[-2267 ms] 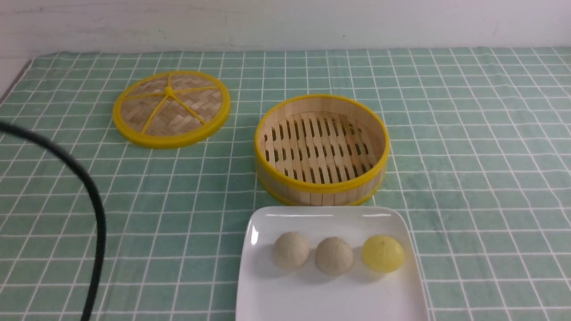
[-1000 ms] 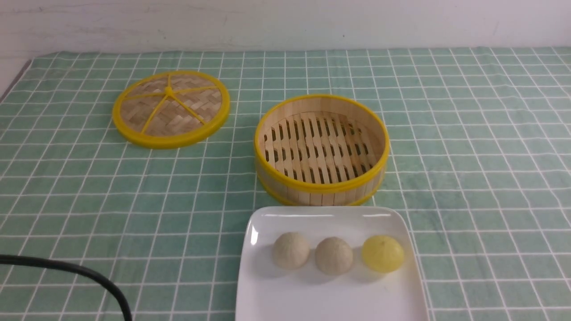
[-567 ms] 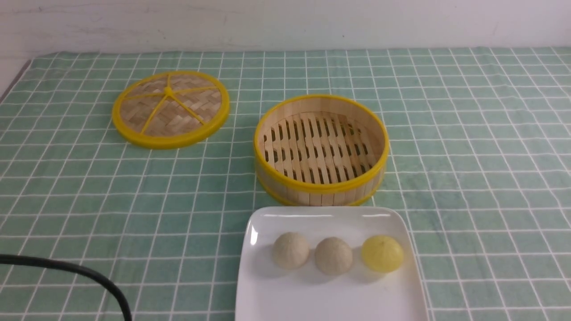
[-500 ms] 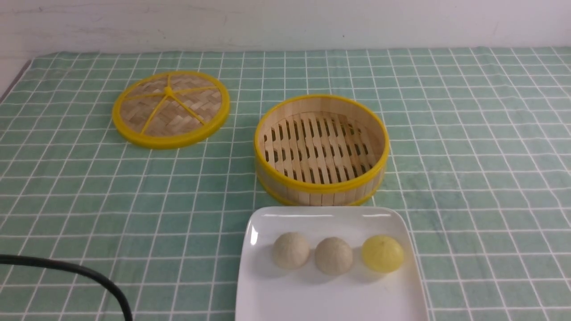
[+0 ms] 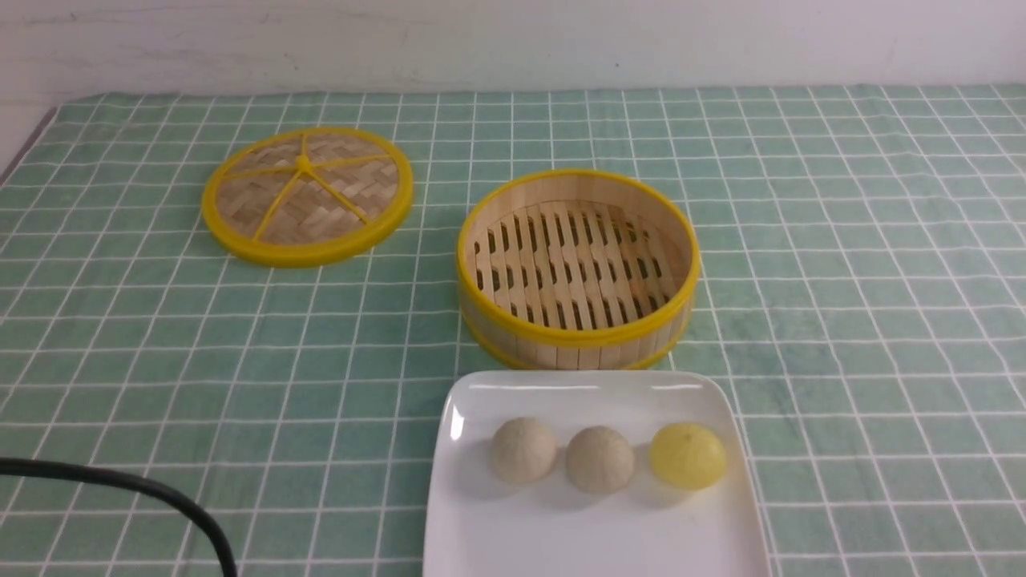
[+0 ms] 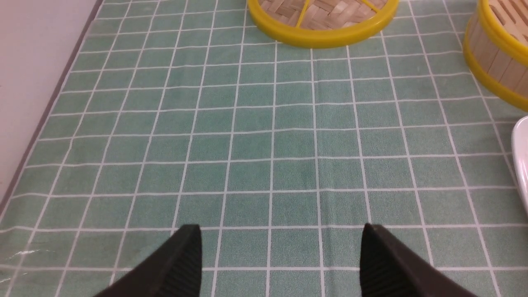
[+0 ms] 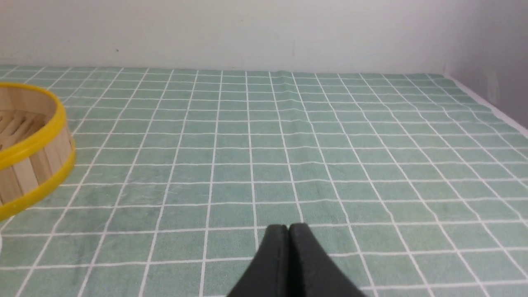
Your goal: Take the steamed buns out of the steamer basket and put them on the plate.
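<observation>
Three steamed buns lie in a row on the white plate [image 5: 513, 537] at the front: a beige bun [image 5: 523, 449], a second beige bun [image 5: 599, 458] and a pale yellow bun [image 5: 688, 456]. Just behind the plate stands the steamer basket [image 5: 579, 324], with nothing on its slatted floor. Neither gripper shows in the front view. In the left wrist view my left gripper [image 6: 282, 237] is open over bare cloth, with the basket's wall [image 6: 497, 57] and the plate's edge [image 6: 521, 148] off to one side. My right gripper [image 7: 288, 228] is shut on nothing, over cloth beside the basket [image 7: 29, 165].
The flat woven lid [image 5: 308, 195] with its yellow rim lies on the green checked cloth at the back left; its near edge [image 6: 326, 35] shows in the left wrist view. A black cable [image 5: 144, 497] curves across the front left corner. A white wall runs along the back.
The black cable dropped from a high arc at the left to low in the front left corner, then held still. Buns, plate, basket and lid have not moved.
</observation>
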Motion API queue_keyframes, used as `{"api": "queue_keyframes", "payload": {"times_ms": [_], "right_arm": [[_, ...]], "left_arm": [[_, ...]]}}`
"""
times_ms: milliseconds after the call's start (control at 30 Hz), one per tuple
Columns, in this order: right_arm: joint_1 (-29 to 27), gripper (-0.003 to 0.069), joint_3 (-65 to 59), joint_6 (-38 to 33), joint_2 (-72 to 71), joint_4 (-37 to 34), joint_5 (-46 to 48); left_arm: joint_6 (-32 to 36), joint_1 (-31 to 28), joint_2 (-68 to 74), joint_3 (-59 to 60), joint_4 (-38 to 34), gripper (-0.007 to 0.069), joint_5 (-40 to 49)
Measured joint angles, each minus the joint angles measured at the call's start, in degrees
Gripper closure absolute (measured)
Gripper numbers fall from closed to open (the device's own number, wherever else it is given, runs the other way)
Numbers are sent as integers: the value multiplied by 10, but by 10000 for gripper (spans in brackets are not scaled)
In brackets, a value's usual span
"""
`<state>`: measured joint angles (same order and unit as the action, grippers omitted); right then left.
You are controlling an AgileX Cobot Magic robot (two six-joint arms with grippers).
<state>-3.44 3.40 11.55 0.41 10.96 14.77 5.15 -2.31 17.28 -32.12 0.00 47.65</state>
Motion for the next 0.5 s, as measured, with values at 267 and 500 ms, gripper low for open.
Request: {"api": "queue_keyframes", "payload": {"times_ms": [267, 500], "right_arm": [[-14, 657, -1, 50, -10, 0, 82], [-21, 653, -18, 50, -10, 0, 117]], "left_arm": [[0, 0, 0, 0, 0, 113, 0], [0, 0, 0, 0, 0, 113, 0]]}}
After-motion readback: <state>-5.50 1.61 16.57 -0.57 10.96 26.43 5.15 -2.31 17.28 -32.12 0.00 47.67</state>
